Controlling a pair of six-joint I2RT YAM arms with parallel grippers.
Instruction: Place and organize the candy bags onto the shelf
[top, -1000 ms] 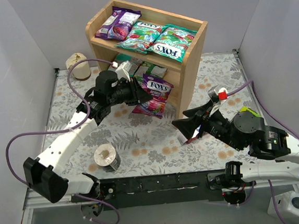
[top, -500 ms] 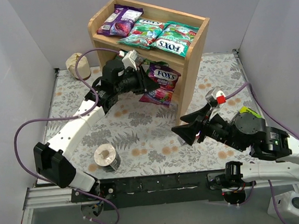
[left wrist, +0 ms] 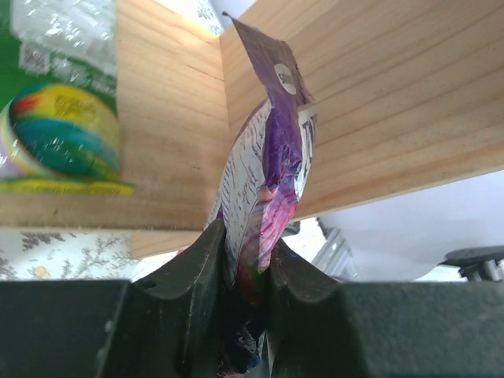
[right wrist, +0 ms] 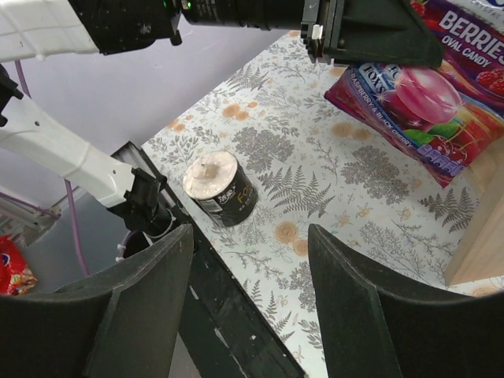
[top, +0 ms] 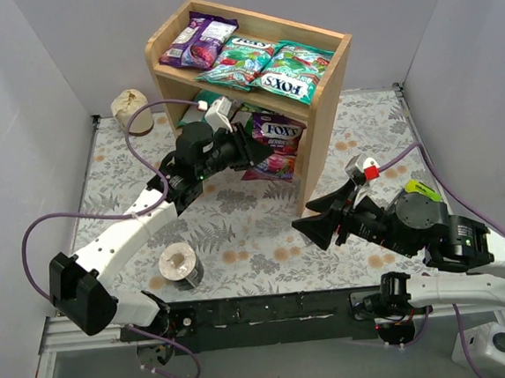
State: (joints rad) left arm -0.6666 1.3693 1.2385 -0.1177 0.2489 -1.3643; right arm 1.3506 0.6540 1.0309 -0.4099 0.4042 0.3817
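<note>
My left gripper [top: 247, 147] is shut on a magenta FOX'S berries candy bag [top: 275, 143] and holds it at the open front of the wooden shelf's [top: 332, 102] lower tier. In the left wrist view the bag [left wrist: 268, 169] stands edge-on between my fingers [left wrist: 201, 256], with shelf boards behind it. The bag also shows in the right wrist view [right wrist: 425, 102]. The top tier holds a purple bag [top: 195, 39] and two green-teal FOX'S bags [top: 239, 59] [top: 291, 71]. More green bags lie in the lower tier [top: 214, 104]. My right gripper [top: 313, 228] is open and empty above the table.
A dark tape roll [top: 180, 266] stands on the floral table near the front left; it also shows in the right wrist view [right wrist: 219, 187]. A beige roll [top: 130, 107] stands left of the shelf. White walls close in both sides.
My left gripper has shifted the magenta bag only slightly at the mouth of the lower tier. The right arm has barely shifted.
</note>
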